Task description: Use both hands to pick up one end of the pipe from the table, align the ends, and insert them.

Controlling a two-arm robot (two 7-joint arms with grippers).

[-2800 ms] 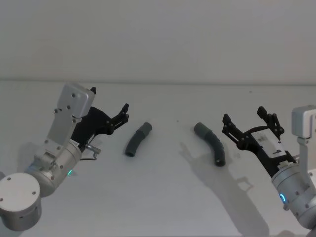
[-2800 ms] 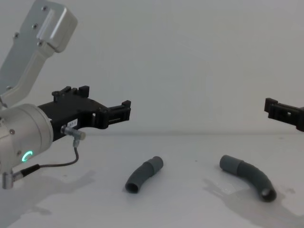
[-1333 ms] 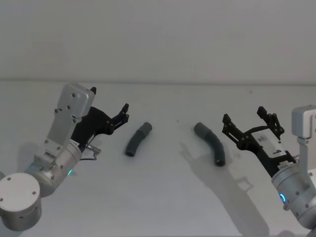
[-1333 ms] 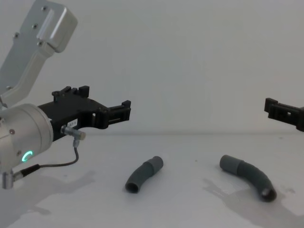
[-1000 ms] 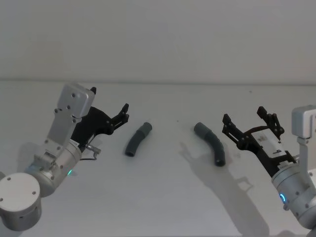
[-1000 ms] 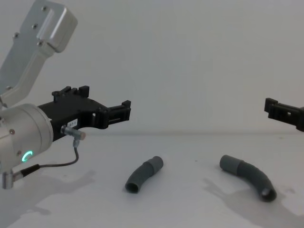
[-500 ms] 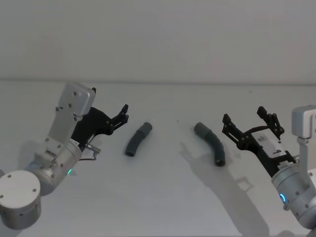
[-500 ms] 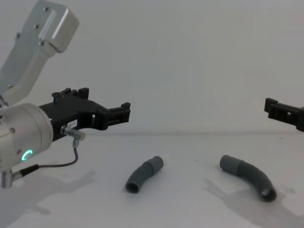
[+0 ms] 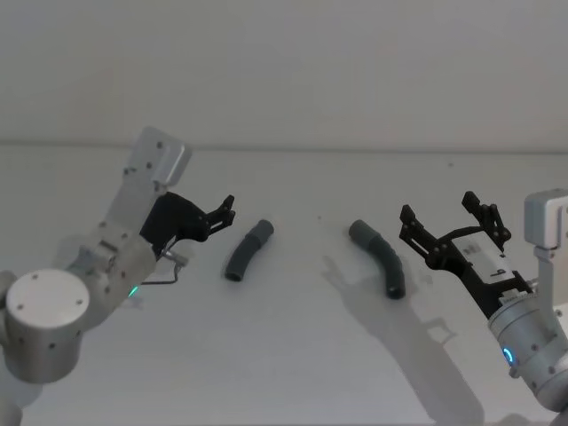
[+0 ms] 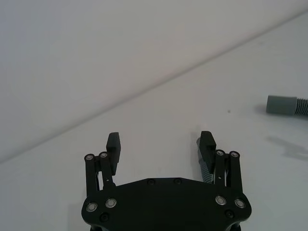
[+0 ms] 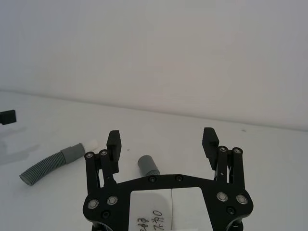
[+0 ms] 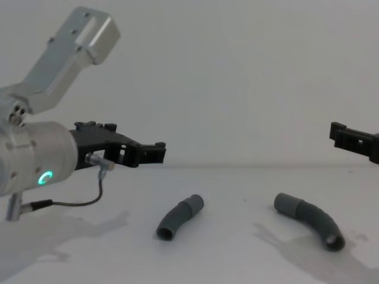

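Pipe's left piece and right piece are lying apart on the desk, untouched, while you are hovering left tool and right tool spread wide, each facing its own piece for pickup.

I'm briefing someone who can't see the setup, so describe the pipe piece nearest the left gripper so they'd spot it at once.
On the white table, two curved dark grey tubes lie apart, side by side. The left tube is the one just ahead of the open left gripper. Unlike the right tube, it is shorter and only gently bent.
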